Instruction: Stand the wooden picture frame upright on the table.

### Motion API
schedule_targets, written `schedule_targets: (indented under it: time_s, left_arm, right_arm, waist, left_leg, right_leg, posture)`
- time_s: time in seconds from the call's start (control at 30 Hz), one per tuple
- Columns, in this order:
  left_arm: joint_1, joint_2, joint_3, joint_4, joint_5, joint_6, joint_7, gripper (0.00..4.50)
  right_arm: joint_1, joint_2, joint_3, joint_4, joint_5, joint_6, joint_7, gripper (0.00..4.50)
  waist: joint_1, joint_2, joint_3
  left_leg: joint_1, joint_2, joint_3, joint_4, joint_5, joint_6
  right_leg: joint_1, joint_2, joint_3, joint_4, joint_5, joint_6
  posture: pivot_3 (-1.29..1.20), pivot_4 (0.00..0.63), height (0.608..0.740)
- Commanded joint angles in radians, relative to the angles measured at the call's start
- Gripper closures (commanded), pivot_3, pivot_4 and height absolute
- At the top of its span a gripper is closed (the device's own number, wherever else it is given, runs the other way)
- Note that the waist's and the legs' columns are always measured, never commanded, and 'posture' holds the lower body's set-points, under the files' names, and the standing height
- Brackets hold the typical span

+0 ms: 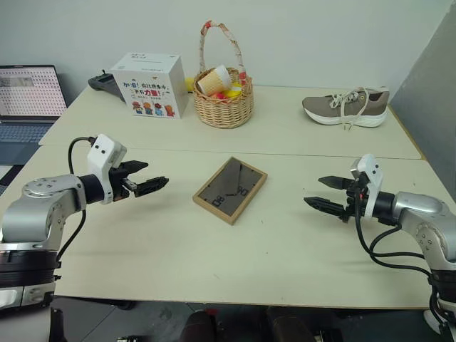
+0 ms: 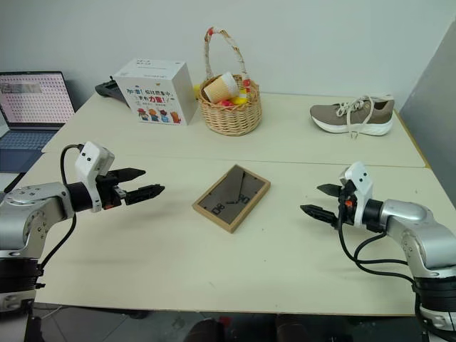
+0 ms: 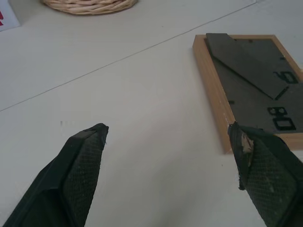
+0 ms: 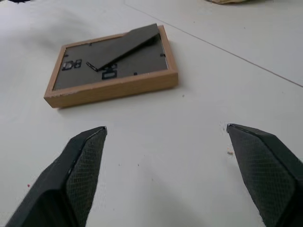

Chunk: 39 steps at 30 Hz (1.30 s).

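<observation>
The wooden picture frame [image 1: 230, 189] lies flat on the table [image 1: 214, 249], dark grey back up with its stand folded against it. Both wrist views show that back: the frame [image 3: 246, 90] and the frame [image 4: 111, 64]. My left gripper [image 1: 146, 178] hovers open to the frame's left, fingers pointing toward it, a clear gap between them. On the frame's right my right gripper [image 1: 326, 194] is open too, aimed at the frame and apart from it. Neither touches anything.
At the back stand a white printed box [image 1: 149, 85], a wicker basket [image 1: 224, 92] holding small items, and a beige sneaker [image 1: 347, 107]. A laptop [image 1: 28, 96] sits off the table's far left. A seam [image 1: 299, 154] crosses the tabletop behind the frame.
</observation>
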Motion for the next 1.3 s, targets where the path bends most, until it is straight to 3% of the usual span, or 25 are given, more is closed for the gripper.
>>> schedule_targets:
  time_s: [0.03,0.23,0.47,0.57,0.83,1.3]
  left_arm:
    - [-0.054,-0.053,-0.059,0.06,0.08,-0.078,0.062,1.21]
    - [-0.113,-0.174,-0.115,0.151,0.14,-0.146,0.128,2.51]
    - [-0.149,-0.253,-0.171,0.208,0.192,-0.193,0.13,4.05]
    - [-0.152,-0.284,-0.193,0.221,0.203,-0.2,0.129,4.49]
    - [-0.119,-0.337,-0.243,0.161,0.206,-0.137,0.118,4.49]
    - [0.038,-0.313,-0.213,-0.149,0.151,0.034,0.138,4.49]
  right_arm:
    - [-0.038,0.088,0.067,0.006,-0.056,-0.014,-0.104,1.36]
    - [-0.108,0.231,0.105,0.122,-0.187,-0.08,-0.299,2.89]
    - [-0.12,0.35,0.178,0.179,-0.263,-0.124,-0.362,4.5]
    - [-0.142,0.392,0.193,0.213,-0.276,-0.133,-0.379,4.5]
    - [-0.201,0.475,0.226,0.322,-0.321,-0.181,-0.389,4.5]
    - [-0.19,0.504,0.245,0.309,-0.328,-0.181,-0.343,4.5]
  waist:
    - [0.0,0.0,0.0]
    - [0.001,0.0,0.0]
    - [0.0,0.0,0.0]
    - [-0.001,0.0,-0.001]
    - [-0.001,0.0,-0.001]
    - [-0.001,0.0,-0.001]
  left_leg:
    - [0.0,0.0,0.0,0.0,0.0,0.0]
    - [-0.003,0.0,0.0,0.001,0.0,0.0]
    - [-0.003,0.0,0.0,0.001,0.0,0.0]
    - [-0.003,0.0,0.0,0.001,0.0,0.0]
    - [-0.003,0.0,-0.001,0.001,0.0,0.0]
    - [-0.003,0.0,-0.003,0.001,0.0,0.0]
  right_leg:
    - [0.0,0.0,0.0,0.0,0.0,0.0]
    - [-0.002,0.0,0.0,0.001,0.0,0.0]
    - [-0.002,-0.001,0.0,0.001,0.0,0.0]
    - [-0.003,0.0,0.0,0.002,0.0,0.0]
    - [-0.003,-0.001,0.0,0.002,0.0,0.0]
    - [-0.003,-0.001,0.0,0.003,0.0,0.0]
  posture:
    - [0.0,0.15,0.74]
    - [0.0,0.15,0.74]
    - [0.0,0.15,0.74]
    - [0.0,0.15,0.74]
    - [0.0,0.15,0.74]
    - [0.0,0.15,0.74]
